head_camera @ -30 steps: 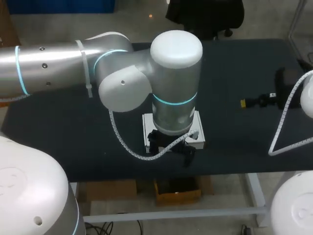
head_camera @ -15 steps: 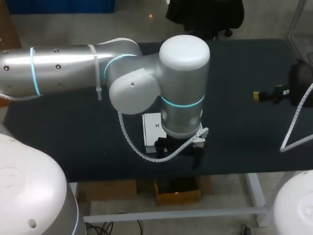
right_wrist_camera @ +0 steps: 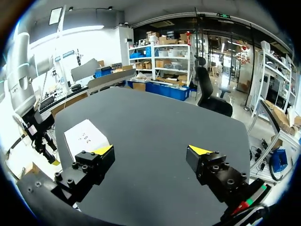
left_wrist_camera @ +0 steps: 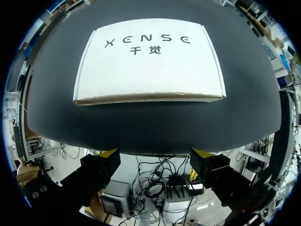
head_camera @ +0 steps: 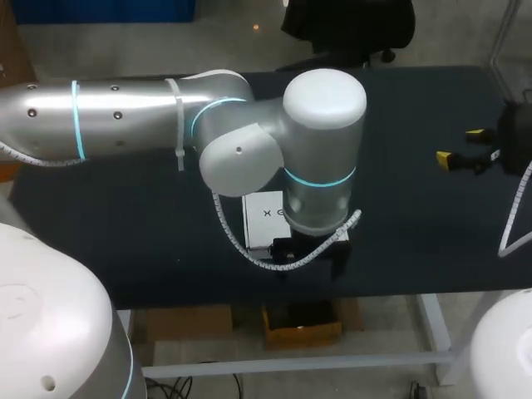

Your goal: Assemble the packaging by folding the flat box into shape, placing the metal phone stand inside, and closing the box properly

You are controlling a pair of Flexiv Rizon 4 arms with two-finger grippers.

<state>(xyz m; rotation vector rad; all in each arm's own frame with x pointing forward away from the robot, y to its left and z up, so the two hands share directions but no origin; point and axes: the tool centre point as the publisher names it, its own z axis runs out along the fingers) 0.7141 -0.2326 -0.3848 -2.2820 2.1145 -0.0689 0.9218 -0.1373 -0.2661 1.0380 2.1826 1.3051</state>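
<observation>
While the broad dark counter lies under both of my arms, my silver-grey left arm comes in from the left and bends down near the counter's front edge. Its big round joints cover part of the flat white cardboard box with dark print on its lid. That box lies flat on the counter, lid up, near the front edge and about midway along it. Seen from my left wrist, the box sits ahead of my left claw and apart from it. The claw is spread wide, holds nothing and hangs by the counter's front edge. My right arm enters at the far right, well apart from the box. My right claw, yellow-tipped, hovers over bare counter with its fingers parted and empty. From that wrist the box shows beyond one finger.
</observation>
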